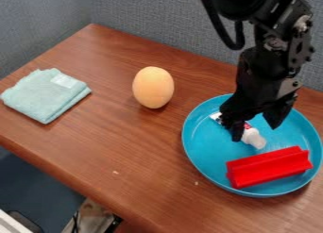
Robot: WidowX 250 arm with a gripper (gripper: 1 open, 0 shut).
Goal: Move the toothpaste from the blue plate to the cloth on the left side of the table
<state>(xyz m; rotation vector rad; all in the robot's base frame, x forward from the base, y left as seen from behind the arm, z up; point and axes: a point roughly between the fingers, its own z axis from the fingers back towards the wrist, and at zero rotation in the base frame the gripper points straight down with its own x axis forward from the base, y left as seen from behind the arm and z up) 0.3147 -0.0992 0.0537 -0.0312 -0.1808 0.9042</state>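
Now the jaws [254,131] stand wide around the tube [254,137] on the plate [205,159]. Beside it sits the red block [269,168].

Counter [127,153]: bears three items across its top. Item, cloth [45,94]: at the left, near the counter's left edge. Item, egg [153,87]: between cloth and plate, lying farther back than the block. Item, plate [206,158]: at the right, on the counter. On the plate, two pieces: block [269,167], at the near side; toothpaste [254,138], beyond the block, toward the far side, partly hidden beneath the jaws [255,133].
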